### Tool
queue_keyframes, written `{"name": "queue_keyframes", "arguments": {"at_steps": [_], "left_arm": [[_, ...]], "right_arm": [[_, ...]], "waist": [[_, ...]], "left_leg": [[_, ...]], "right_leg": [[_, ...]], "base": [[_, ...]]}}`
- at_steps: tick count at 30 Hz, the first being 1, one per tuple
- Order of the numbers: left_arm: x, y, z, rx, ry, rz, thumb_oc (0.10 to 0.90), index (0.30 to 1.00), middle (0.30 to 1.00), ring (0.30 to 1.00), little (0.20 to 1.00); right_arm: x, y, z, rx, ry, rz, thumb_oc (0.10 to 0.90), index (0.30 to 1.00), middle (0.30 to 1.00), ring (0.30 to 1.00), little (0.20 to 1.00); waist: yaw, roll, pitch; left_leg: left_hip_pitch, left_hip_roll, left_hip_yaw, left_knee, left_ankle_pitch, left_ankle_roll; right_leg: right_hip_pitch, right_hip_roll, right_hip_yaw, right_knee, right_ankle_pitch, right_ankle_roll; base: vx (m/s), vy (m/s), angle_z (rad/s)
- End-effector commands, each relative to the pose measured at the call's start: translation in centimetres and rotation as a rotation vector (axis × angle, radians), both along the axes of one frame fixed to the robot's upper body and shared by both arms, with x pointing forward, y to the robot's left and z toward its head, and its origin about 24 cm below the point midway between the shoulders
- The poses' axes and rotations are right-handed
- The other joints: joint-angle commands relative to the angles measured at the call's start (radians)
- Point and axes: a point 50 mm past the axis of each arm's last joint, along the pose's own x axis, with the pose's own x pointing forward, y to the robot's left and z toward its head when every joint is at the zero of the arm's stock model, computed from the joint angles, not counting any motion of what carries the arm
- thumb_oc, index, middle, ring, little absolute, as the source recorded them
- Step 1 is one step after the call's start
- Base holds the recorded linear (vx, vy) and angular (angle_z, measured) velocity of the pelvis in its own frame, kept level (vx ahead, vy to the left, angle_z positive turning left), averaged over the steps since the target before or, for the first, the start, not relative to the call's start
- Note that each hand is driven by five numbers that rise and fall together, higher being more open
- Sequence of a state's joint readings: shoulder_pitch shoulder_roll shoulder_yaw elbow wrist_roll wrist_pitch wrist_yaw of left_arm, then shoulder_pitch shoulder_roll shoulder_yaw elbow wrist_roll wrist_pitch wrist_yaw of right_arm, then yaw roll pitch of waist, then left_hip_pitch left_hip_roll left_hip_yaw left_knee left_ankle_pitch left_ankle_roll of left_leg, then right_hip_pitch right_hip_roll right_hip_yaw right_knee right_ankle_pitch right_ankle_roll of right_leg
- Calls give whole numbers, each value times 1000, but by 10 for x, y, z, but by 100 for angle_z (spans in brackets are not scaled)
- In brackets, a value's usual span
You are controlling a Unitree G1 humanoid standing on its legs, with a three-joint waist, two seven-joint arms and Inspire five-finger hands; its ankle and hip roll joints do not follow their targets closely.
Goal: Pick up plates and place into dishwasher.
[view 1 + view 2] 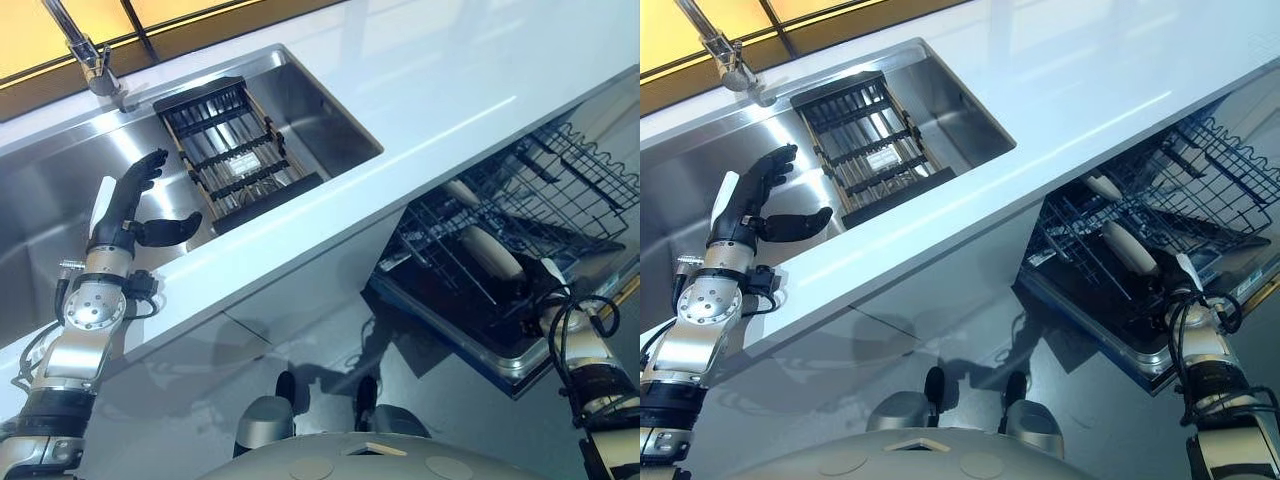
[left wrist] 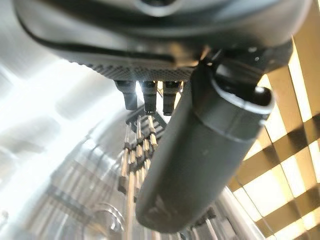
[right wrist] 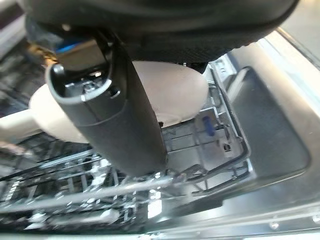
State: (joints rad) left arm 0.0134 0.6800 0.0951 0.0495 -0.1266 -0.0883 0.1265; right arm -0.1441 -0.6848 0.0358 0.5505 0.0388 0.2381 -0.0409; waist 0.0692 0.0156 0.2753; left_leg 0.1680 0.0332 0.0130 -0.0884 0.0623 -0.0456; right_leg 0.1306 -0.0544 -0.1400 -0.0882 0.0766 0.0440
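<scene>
The right hand [image 3: 115, 115] reaches into the pulled-out dishwasher rack [image 1: 560, 190], its thumb lying across a cream plate [image 3: 175, 95] that stands on edge among the wires; its fingers are hidden behind the plate, so I cannot tell its grip. A second plate [image 1: 462, 191] stands in the rack beyond it; the left hand [image 1: 130, 205] hangs spread and empty over the sink [image 1: 330, 110], beside the dark drying rack [image 1: 235, 150] in the basin.

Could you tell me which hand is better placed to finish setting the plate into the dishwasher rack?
The right hand: it is already down at the dishwasher rack with the pale plate against it. The left hand hangs open over the sink, away from the rack.
</scene>
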Motion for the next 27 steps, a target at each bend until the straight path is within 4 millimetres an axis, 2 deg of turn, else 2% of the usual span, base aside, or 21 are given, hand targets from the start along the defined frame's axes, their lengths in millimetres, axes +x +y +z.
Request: {"name": "queue_keyframes", "arguments": {"at_steps": [1, 7, 22, 27], "left_arm": [[-9, 6, 17, 37, -115, 14, 800, 900, 900, 900, 900], [-17, 10, 12, 24, -113, 38, 800, 900, 900, 900, 900], [-17, 13, 17, 7, -134, 52, 800, 900, 900, 900, 900], [-20, 15, 16, 4, -140, 66, 800, 900, 900, 900, 900]], "right_arm": [[10, 29, 19, 11, -155, 151, 800, 900, 900, 900, 900], [2, 45, 38, -40, -295, 220, 800, 900, 900, 900, 900], [-1, 45, 96, -81, -600, 196, 800, 900, 900, 900, 900], [-9, 42, 103, -91, -657, 164, 800, 900, 900, 900, 900]], "waist": [[-26, -16, -74], [-66, -18, -88], [-107, -28, -104], [-119, -27, -108]], "left_leg": [[-96, -61, 3, 68, -28, 20], [-75, -60, 27, 53, -32, 29], [-54, -67, 63, 41, -42, 42], [-53, -69, 76, 41, -49, 44]], "right_leg": [[-31, 37, -17, 136, -101, 44], [-31, 39, 5, 133, -97, 53], [-43, 33, 39, 117, -66, 68], [-52, 29, 49, 116, -62, 74]], "base": [[-9, 34, -14], [-24, 38, -12], [-46, 25, -6], [-37, 32, -6]]}}
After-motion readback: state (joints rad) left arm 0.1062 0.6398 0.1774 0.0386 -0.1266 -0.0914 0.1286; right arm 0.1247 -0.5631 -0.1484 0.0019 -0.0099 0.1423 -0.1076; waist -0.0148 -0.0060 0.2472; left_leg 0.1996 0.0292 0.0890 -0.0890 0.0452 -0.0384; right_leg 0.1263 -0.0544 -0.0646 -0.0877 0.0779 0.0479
